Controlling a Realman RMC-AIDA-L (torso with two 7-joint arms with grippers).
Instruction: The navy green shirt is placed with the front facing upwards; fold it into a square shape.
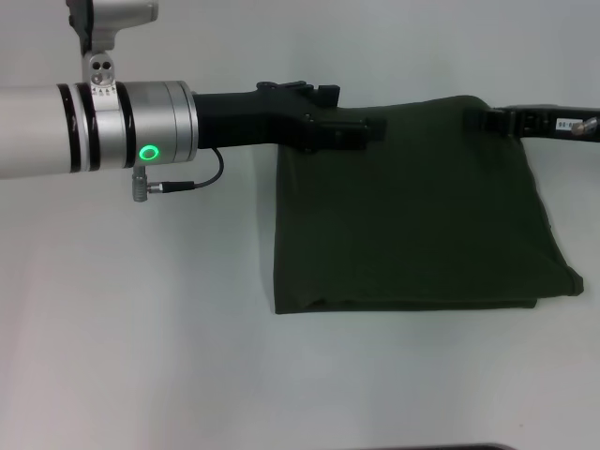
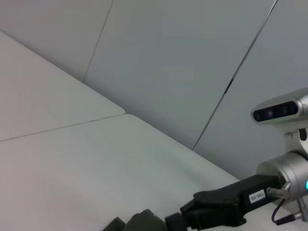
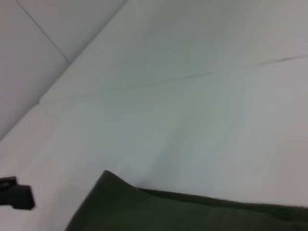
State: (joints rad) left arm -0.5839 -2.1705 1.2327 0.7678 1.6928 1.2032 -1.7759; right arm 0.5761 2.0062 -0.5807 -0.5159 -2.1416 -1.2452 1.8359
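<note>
The navy green shirt (image 1: 412,216) lies folded into a roughly square block of plain dark green cloth on the white surface (image 1: 141,356), with no lettering or label showing on its upper face. Its near edge shows stacked layers, and its near right corner juts out a little past the rest of the block. The far edge is the only part not lying flat: both far corners are lifted slightly. At the shirt's far left corner, the left gripper (image 1: 367,131) reaches in from the left, its black fingers wide open above the hem there. At the shirt's far right corner, the right gripper (image 1: 487,119) comes in from the right, its dark fingers pinched on the cloth edge. Behind the left gripper, away from the shirt, the left arm's silver wrist ring with a lit green lamp (image 1: 148,152) and a short black cable (image 1: 202,180) looping beneath it fill the view's left side. In the left wrist view a bunched fold of the shirt (image 2: 139,222) shows next to the other arm's black gripper (image 2: 180,222), with pale wall panels (image 2: 192,57) beyond. In the right wrist view a raised corner of the shirt (image 3: 144,209) stands above the surface (image 3: 192,96), and a black fingertip of the left gripper (image 3: 17,196) shows just beside it.
</note>
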